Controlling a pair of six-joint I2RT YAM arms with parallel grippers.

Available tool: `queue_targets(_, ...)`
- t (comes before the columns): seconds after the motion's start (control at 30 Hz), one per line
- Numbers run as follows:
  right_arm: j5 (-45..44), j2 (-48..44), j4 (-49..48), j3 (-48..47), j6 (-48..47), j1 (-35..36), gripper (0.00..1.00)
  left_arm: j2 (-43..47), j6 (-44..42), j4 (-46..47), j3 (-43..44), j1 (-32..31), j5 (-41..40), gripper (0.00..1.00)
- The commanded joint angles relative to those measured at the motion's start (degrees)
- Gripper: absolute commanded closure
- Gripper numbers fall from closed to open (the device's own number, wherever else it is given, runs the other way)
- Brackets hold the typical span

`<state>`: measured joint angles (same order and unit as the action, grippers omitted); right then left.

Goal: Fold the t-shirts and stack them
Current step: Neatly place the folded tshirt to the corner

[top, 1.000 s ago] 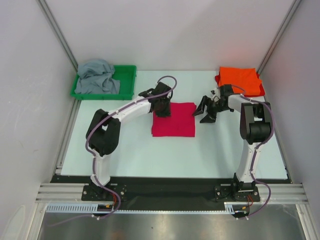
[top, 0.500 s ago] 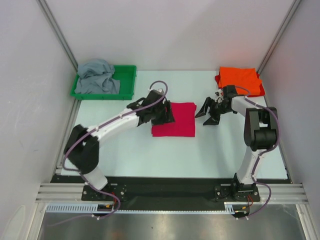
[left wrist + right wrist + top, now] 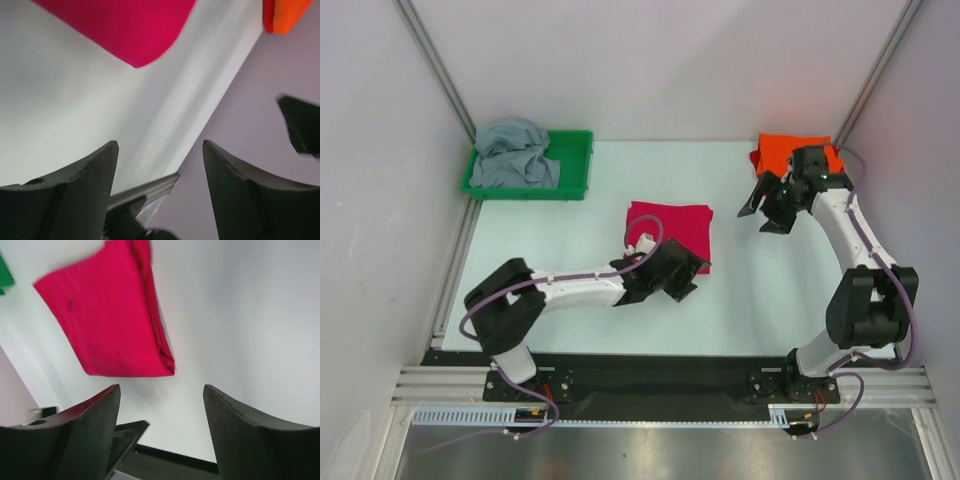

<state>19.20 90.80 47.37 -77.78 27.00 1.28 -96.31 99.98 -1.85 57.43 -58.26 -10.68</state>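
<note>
The left hand (image 3: 160, 150) fills the bottom edge, its two dark fingers (image 3: 80, 185) spread apart with nothing between them. Beyond is a white surface (image 3: 60, 110). A folded crimson-pink t-shirt (image 3: 130, 25) shows one corner at top left, and an orange t-shirt (image 3: 282, 15) shows at top right beside a pale wall (image 3: 240, 100). A blurred dark shape (image 3: 300, 125) sits at the right edge.

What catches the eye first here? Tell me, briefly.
A folded pink shirt lies mid-table, the brightest thing there. A folded orange shirt sits at the far right corner, and a crumpled grey shirt lies in the green tray at far left.
</note>
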Motion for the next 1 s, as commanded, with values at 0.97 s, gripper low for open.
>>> queue_targets(0.97,-0.3,-6.3,2.5,-4.0,-1.4,-0.8,0.27,-19.0,42.7,2.8,2.3,-4.8,-25.4,0.4)
